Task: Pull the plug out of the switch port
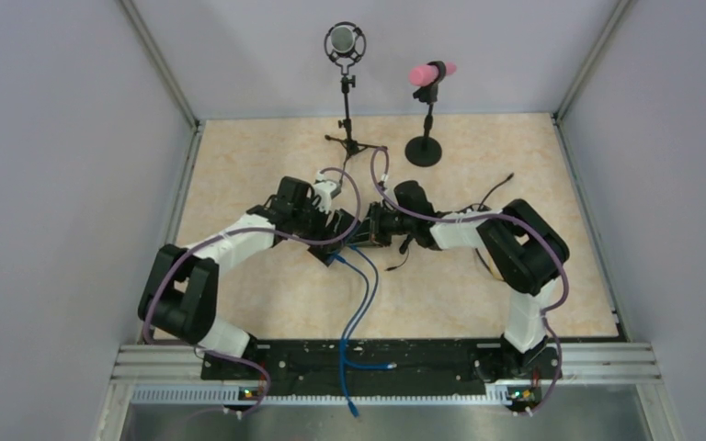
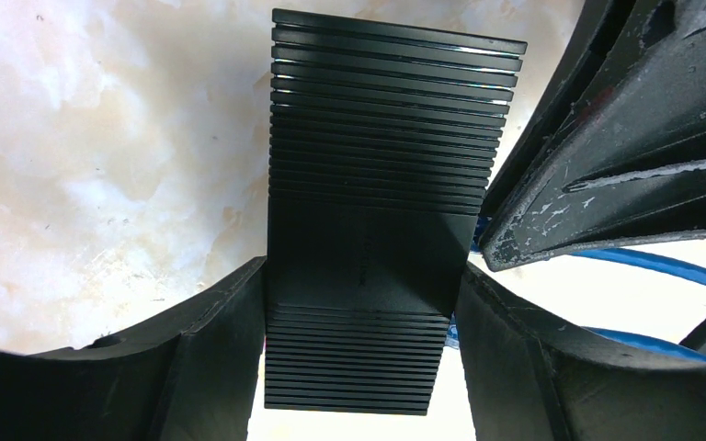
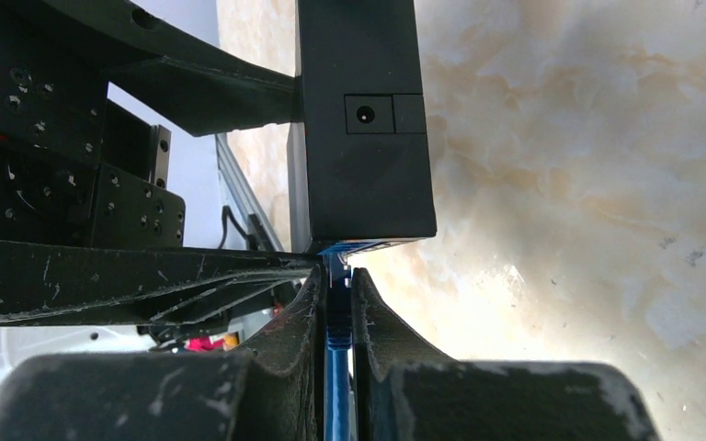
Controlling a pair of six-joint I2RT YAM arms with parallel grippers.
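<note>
The black ribbed switch (image 2: pixel 386 138) stands between my left gripper's (image 2: pixel 358 303) fingers, which are shut on its two sides. In the top view both grippers meet at mid-table, left (image 1: pixel 335 230) and right (image 1: pixel 368 234). My right gripper (image 3: pixel 335 280) is shut on the blue plug (image 3: pixel 335 317) right at the switch's port edge. The switch (image 3: pixel 363 138) fills the upper middle of the right wrist view. The plug's tip touches the port face; I cannot tell how deep it sits. The blue cable (image 1: pixel 360 303) trails toward the near edge.
A microphone on a tripod (image 1: pixel 345 46) and a pink-headed microphone on a round base (image 1: pixel 430 73) stand at the back. A thin black wire (image 1: pixel 496 193) lies under the right arm. Loose blue cable ends lie on the near rail (image 1: pixel 391 365).
</note>
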